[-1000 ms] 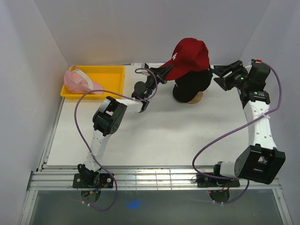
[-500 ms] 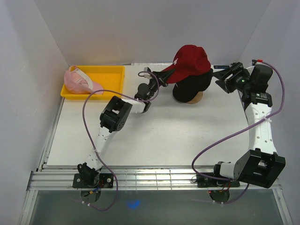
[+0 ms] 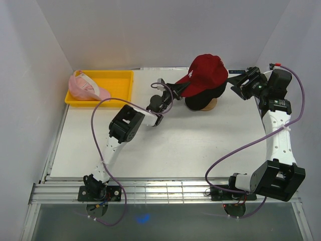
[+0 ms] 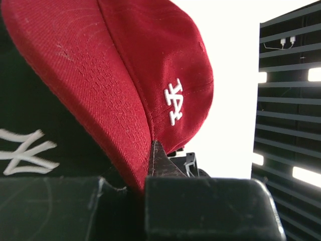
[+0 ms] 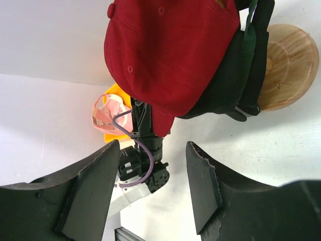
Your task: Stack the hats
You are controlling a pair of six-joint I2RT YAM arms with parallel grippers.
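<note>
Gripping the red cap [image 3: 205,70], left claw [image 3: 171,90] is seating it on dark caps [image 3: 203,100]; right claw [image 3: 232,82] is open; pink cap [image 3: 85,88] is waiting.

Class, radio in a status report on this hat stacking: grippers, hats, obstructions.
Left gripper shut on red cap brim; right gripper open beside stack. Red cap on dark caps on stand. Pink cap in yellow tray. No obstruction seen.

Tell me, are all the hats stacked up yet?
Not quite. Dark caps already sit on the wooden stand. The left gripper pinches the red cap by its brim, laying it on top. The pink cap lies in the yellow tray, not yet stacked. The right gripper is open.
</note>
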